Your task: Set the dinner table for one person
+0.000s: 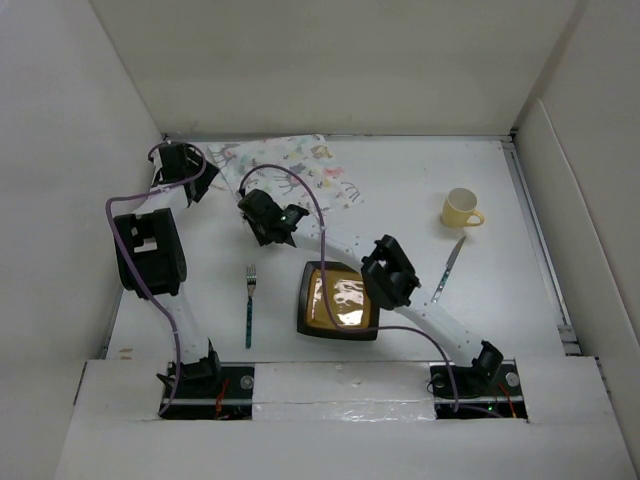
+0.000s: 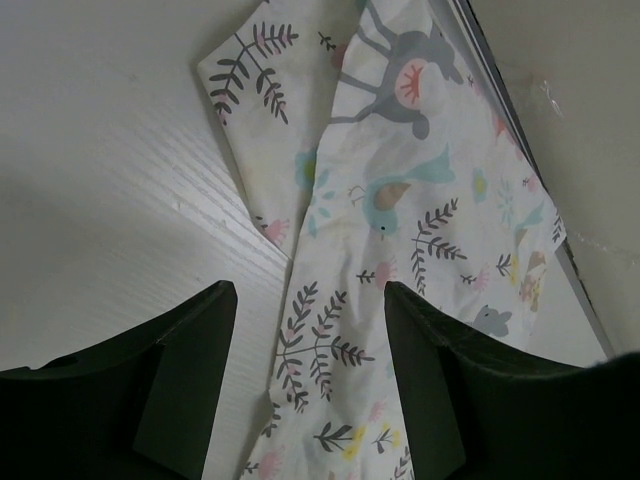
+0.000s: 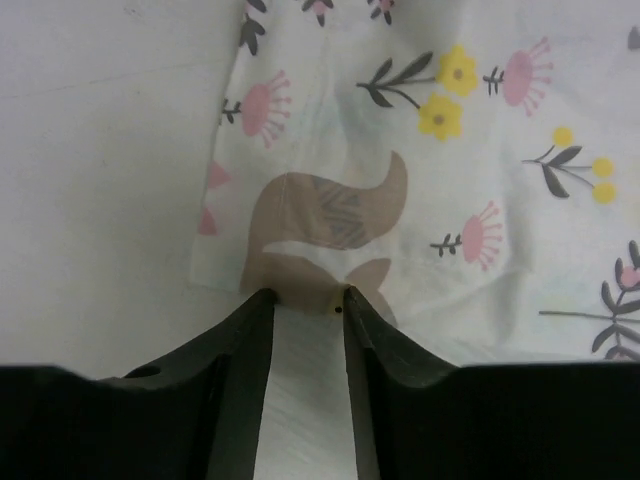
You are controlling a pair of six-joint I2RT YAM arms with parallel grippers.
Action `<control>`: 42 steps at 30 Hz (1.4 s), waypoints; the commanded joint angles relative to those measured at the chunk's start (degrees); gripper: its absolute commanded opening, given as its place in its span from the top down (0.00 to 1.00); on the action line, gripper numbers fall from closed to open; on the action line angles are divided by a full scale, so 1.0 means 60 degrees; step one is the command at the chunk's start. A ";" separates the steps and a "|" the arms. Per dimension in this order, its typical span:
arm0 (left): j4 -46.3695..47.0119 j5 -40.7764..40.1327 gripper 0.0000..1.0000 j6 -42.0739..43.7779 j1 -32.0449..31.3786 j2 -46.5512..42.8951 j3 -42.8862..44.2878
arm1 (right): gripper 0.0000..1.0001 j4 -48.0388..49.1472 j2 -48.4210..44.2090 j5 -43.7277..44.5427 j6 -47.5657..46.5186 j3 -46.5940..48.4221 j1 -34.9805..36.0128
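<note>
**Placemat bunched at the far edge, both claws on it**

At the far left, the left claw point(image 2: 310, 297) hangs over the left part of the placemat point(image 1: 300, 165). Its jaws are spread wide with nothing between them; a folded flap of printed cloth lies below. The bench point(image 1: 400, 190), the plain white surface walled by pale panels, lies under everything, and the placemat sits crumpled against its far wall, not flat.

Next along, the right claw point(image 3: 306, 300) sits low at the cloth's near edge. Its jaws stand a narrow way apart, with bare bench showing in the gap and the hem right at the tips. It does not seem to have a hold.

Nearer the arms lie the fork point(image 1: 249, 305), then the dark square plate point(image 1: 337, 300). The knife point(image 1: 448, 268) and the yellow cup point(image 1: 460, 208) are off to the right.

What could go wrong, as I judge it:
- **Shallow bite:** closing on the very hem may catch only a sliver, and the cloth would slip out on the first pull.
- **Double layer:** the left claw could pinch the flap together with the layer under it, locking the crease in.
- **Uneven pull:** one claw leading would leave the mat skewed.
- **Collision:** the mat dragged toward the arms may ride into the fork or plate. The right arm also crosses above the plate, so dropping lower risks knocking it.
</note>
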 commanded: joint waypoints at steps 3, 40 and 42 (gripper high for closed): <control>0.0636 0.0311 0.40 0.0084 0.0135 -0.0193 0.0059 | 0.98 0.0342 -0.0768 0.0736 0.0303 -0.1428 -0.0004; -0.0096 -0.0113 0.42 -0.0384 -0.0349 0.1418 0.1156 | 1.00 0.5574 -0.8197 0.0064 -0.0326 -1.0533 -0.1806; -0.0111 -0.0084 0.45 -0.0414 -0.0349 0.1578 0.1259 | 1.00 0.5574 -0.8445 0.0109 -0.0326 -1.0738 -0.1806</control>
